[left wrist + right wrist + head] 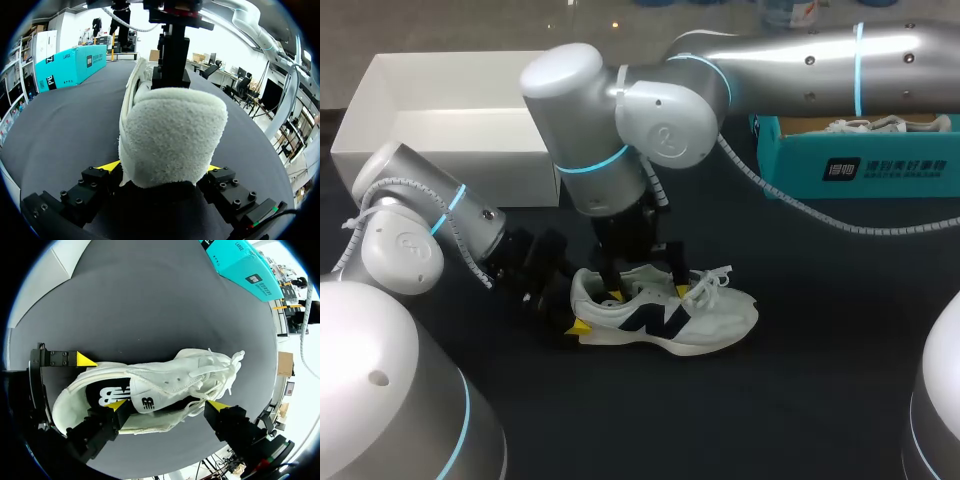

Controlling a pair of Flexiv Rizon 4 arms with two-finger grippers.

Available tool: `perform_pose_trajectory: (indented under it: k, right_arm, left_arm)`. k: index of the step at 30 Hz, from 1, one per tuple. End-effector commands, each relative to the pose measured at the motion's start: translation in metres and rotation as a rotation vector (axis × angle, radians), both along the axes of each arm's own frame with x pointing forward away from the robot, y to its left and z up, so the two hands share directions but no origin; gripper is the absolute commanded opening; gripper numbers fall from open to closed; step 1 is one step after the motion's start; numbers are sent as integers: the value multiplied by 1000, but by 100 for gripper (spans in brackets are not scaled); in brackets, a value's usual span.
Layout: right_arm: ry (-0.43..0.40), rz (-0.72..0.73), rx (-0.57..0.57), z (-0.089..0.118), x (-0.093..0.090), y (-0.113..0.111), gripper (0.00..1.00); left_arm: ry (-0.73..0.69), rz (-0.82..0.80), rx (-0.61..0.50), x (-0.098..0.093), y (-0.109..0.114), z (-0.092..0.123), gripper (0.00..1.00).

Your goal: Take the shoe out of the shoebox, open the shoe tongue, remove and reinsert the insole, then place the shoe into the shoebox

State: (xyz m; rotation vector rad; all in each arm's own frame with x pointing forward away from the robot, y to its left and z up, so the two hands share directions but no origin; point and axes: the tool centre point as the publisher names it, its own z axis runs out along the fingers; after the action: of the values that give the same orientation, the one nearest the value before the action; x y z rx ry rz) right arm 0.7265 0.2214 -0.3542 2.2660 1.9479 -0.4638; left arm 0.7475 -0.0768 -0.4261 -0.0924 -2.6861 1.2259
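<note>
a: how far along is it?

b: the shoe [665, 318] is out of its box and stands on its sole on the table [820, 340], toe to 3 o'clock, heel to 9. so i'd call the first step done. the insole [102, 395] sits inside, dark with a pale mark. i can't tell whether it has been out yet. i judge we're at the tongue or insole work, and putting the shoe back in the box is left.

a: and the claws?

b: the left gripper [161, 166] pinches the heel, one yellow tip on each side. the right gripper [167, 405] hangs over the shoe's mouth, fingers spread, with the tongue [150, 400] between them but not gripped.

a: count things.

b: one shoe on the table, one insole and two grippers. there are two boxes. the open white shoebox [380, 110] is at 10 o'clock from the shoe. the teal box [880, 165] is at 2 o'clock and holds something pale with laces, maybe another shoe, i can't tell.
</note>
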Motion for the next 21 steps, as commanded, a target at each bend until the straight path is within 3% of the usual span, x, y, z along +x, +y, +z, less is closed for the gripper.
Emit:
perform_pose_trajectory:
  k: [1,12,13,14,15,17,18,20,21]
  right_arm:
    - [-12,-43,-39,0,-6,3,100]
    - [-38,-76,-69,18,-10,-14,98]
    - [-45,-80,-70,19,-10,-16,91]
    - [-48,-82,-71,20,-10,-17,76]
    - [-50,-82,-70,21,-9,-18,53]
    - [-58,-84,-61,21,-8,-20,46]
    - [-58,-84,-60,20,-7,-21,38]
    - [-62,-83,-55,20,-5,-23,8]
    - [-63,-82,-53,19,-5,-23,4]
  left_arm:
    - [-1,0,-1,0,1,-2,0]
    - [-1,0,-1,0,1,-2,0]
    - [-1,0,-1,0,1,-2,0]
    - [-1,0,-1,0,1,-2,0]
    - [-1,0,-1,0,1,-2,0]
    - [-1,0,-1,0,1,-2,0]
    - [-1,0,-1,0,1,-2,0]
    - [-1,0,-1,0,1,-2,0]
    - [-1,0,-1,0,1,-2,0]
